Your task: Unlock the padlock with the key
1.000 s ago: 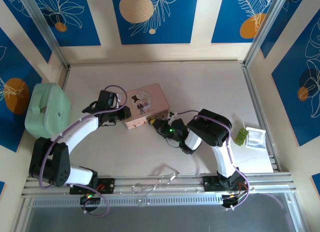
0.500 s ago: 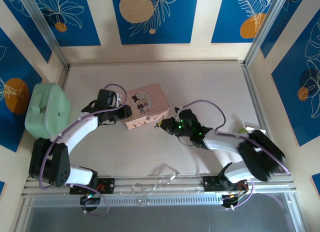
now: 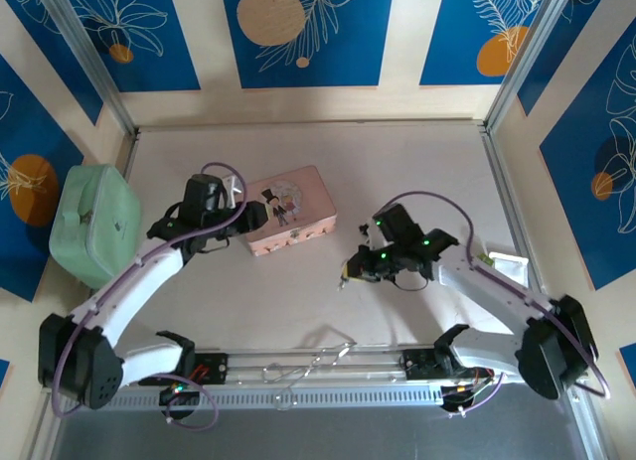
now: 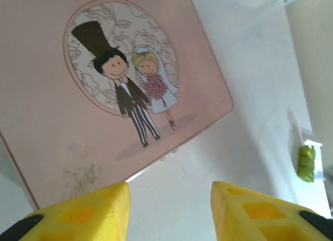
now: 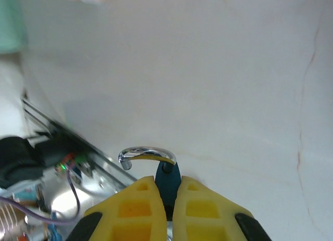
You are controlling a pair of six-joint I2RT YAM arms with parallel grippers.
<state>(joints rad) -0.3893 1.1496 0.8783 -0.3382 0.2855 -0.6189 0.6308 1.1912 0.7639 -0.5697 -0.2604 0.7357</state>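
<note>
Padlock first: the right fingers are clamped tight on its dark teal body. Its silvery shackle arcs out beyond their tips, with one end hanging free of the body. A second ago these fingers were pressed against the front of the pink tin. Now the right arm has swung outward and they hang over bare tabletop, well apart from the tin, carrying the lock with them. Judging by the free shackle end and the lock's parting from the tin, the lock looks open and the task all but done, though I cannot make out the key anywhere. The left fingers stand apart with nothing between them, poised at the tin's left end much as before. The right wrist view gives the shackle's state, which from above is only a speck at the fingertips. The overhead view alone gives the gap between lock and tin, and the left wrist view adds the bride-and-groom picture on the tin's lid.
</note>
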